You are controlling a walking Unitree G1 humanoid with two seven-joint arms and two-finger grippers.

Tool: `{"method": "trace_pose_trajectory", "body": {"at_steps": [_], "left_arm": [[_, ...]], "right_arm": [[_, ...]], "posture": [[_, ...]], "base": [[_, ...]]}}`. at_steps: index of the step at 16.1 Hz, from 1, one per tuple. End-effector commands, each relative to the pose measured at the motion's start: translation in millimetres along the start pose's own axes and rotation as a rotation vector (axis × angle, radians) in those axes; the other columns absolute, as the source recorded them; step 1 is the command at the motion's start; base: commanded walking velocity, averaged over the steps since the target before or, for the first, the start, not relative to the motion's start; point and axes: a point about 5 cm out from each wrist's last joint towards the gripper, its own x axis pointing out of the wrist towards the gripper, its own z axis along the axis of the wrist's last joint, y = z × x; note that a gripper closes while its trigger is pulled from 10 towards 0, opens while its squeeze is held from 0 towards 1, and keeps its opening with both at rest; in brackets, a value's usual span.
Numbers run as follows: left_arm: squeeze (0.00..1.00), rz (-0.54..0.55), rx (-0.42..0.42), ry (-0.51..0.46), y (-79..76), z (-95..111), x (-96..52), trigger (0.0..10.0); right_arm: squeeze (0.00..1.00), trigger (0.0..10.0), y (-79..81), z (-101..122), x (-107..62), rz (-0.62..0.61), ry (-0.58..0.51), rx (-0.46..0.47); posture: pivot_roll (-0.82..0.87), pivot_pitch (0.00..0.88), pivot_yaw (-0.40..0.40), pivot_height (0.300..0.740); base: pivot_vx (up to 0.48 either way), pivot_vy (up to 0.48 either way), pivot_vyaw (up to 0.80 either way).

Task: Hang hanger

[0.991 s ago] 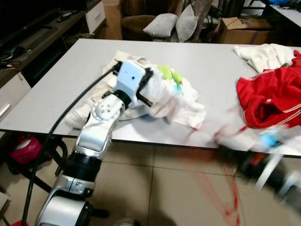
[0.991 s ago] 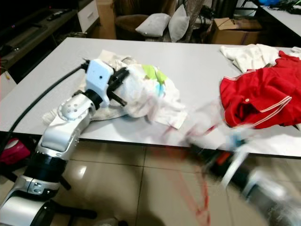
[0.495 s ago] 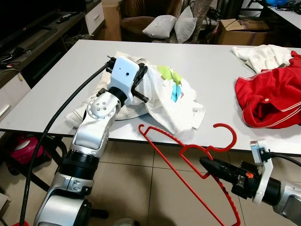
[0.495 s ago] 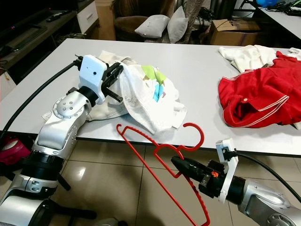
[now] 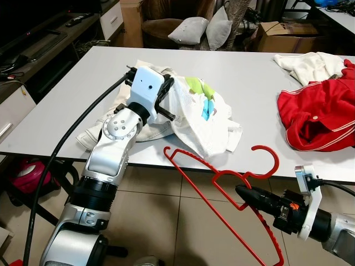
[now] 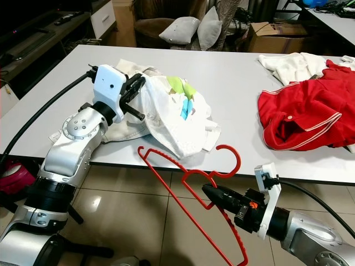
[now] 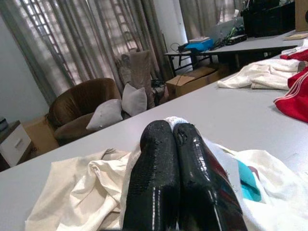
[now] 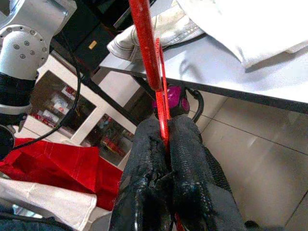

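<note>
My right gripper (image 5: 244,194) is shut on the neck of a red plastic hanger (image 5: 191,158), held low in front of the table's near edge; the hook (image 5: 267,162) points up just below the tabletop. In the right wrist view the fingers (image 8: 185,159) pinch the red hanger (image 8: 144,43). My left gripper (image 5: 168,101) is shut on a white shirt (image 5: 205,124) with a green and blue print, lifted slightly off the grey table (image 5: 249,72). In the left wrist view the fingertips (image 7: 159,139) are pressed together with the white shirt (image 7: 269,173) under them.
A cream cloth (image 5: 97,133) lies under the left arm. A red garment (image 5: 316,116) and another white one (image 5: 308,64) lie at the table's right. Behind are an armchair with cushions (image 5: 191,27) and a cardboard box (image 5: 283,33). A pink object (image 5: 30,174) sits under the table.
A second ago the right arm was a blur swinging in; it now holds the hanger still in front of the table edge. The left gripper has raised the shirt slightly.
</note>
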Motion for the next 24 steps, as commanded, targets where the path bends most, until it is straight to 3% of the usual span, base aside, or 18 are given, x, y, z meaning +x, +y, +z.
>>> {"method": "trace_pose_trajectory", "body": {"at_steps": [1,5,7,13,15,16,18,21,24], "left_arm": [[0.00,0.006,0.019,-0.012,2.6,5.1,1.3,0.0],[0.00,0.006,0.019,-0.012,2.6,5.1,1.3,0.0],[0.00,0.054,-0.127,-0.014,21.2,7.1,-5.6,0.0],[0.00,0.115,-0.154,-0.050,36.4,15.5,-5.4,0.0],[0.00,0.166,-0.246,-0.124,49.3,32.3,-4.2,0.0],[0.00,0.183,-0.315,-0.179,55.2,45.4,-1.5,0.0],[0.00,0.186,-0.351,-0.215,57.1,54.3,1.6,0.0],[0.00,0.158,-0.377,-0.241,54.2,64.6,7.3,0.0],[0.00,0.118,-0.396,-0.269,50.7,75.0,8.9,0.0]], "right_arm": [[0.00,10.0,-0.9,2.1,-0.8,-0.009,-0.005,-0.010],[0.00,10.0,-0.9,2.1,-0.8,-0.009,-0.005,-0.010],[0.00,10.0,-28.9,30.5,-33.9,-0.268,0.018,-0.232],[0.00,10.0,-43.6,38.6,-52.7,-0.317,0.094,-0.280],[0.00,10.0,-47.5,45.2,-62.3,-0.326,0.104,-0.296],[0.00,10.0,-42.4,45.1,-63.0,-0.260,0.122,-0.301],[0.00,10.0,-38.0,44.4,-62.8,-0.206,0.121,-0.298],[0.00,10.0,-56.8,34.2,-59.2,-0.293,0.150,-0.261],[0.00,10.0,-69.8,26.6,-40.0,-0.294,0.135,-0.225]], "posture": [[-0.04,0.000,0.063,0.740],[-0.04,0.000,0.063,0.740],[-0.05,0.000,0.069,0.740],[-0.05,0.000,0.053,0.740],[-0.05,0.000,0.051,0.740],[-0.05,0.000,0.048,0.740],[-0.04,0.000,0.041,0.740],[-0.04,0.000,0.053,0.740],[-0.04,0.000,0.059,0.740]], "base": [[0.000,0.000,0.00],[0.000,0.000,0.00],[0.000,0.000,0.00],[0.000,0.000,0.00],[0.000,0.000,0.00],[0.000,0.000,0.00],[0.000,0.000,0.00],[0.000,0.000,0.00],[0.000,0.000,0.00]]}}
